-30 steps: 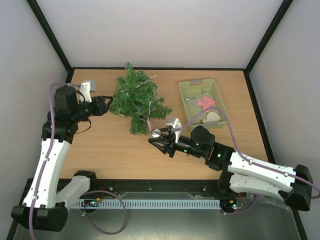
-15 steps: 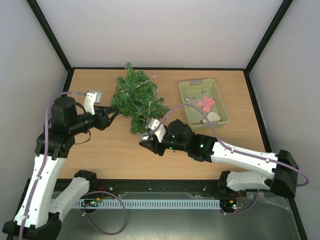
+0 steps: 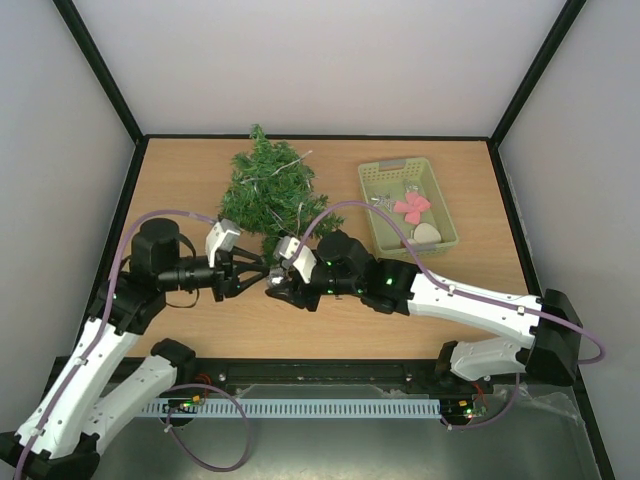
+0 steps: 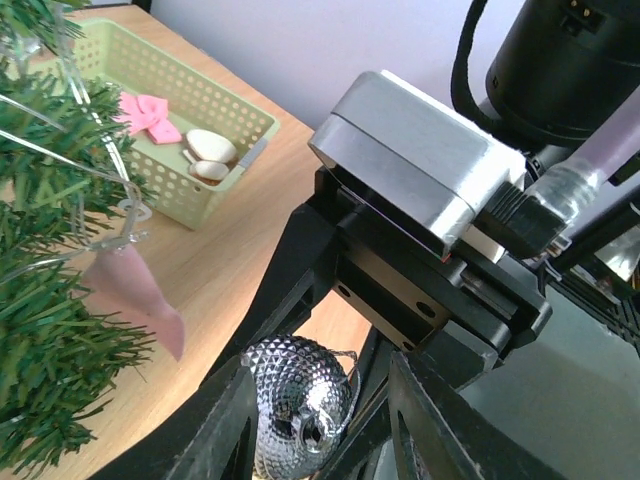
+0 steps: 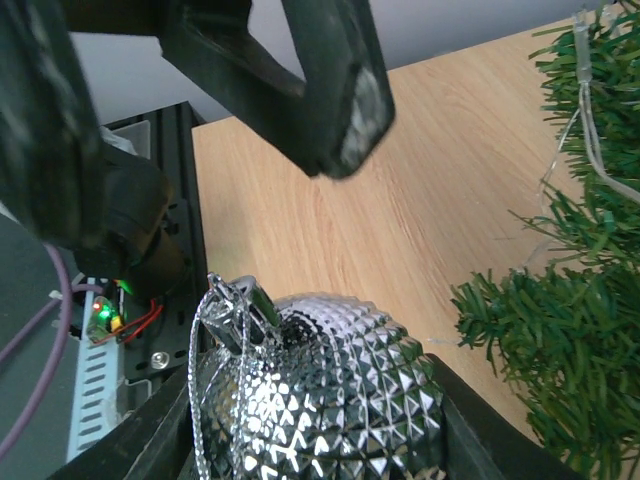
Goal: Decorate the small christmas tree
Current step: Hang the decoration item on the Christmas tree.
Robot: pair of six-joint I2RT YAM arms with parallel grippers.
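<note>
Silver faceted bauble (image 5: pixel 330 385) gripped by right tool (image 3: pixel 277 285); left tool (image 4: pixel 318 420) jaws apart close to it, near bristly small christmas tree (image 3: pixel 270 195)

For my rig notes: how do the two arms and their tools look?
The left arm and right arm have white shells and black joints. A purple cable runs along each. The left tool and right tool are black, two-fingered, with grey camera blocks.

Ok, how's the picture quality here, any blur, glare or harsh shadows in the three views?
Top view: even, soft light, sharp throughout, only faint shadows on the table. Left wrist view: silver bauble glints but stays readable. Right wrist view: bauble crisp with small highlights, left gripper's fingers overhead blurred.
</note>
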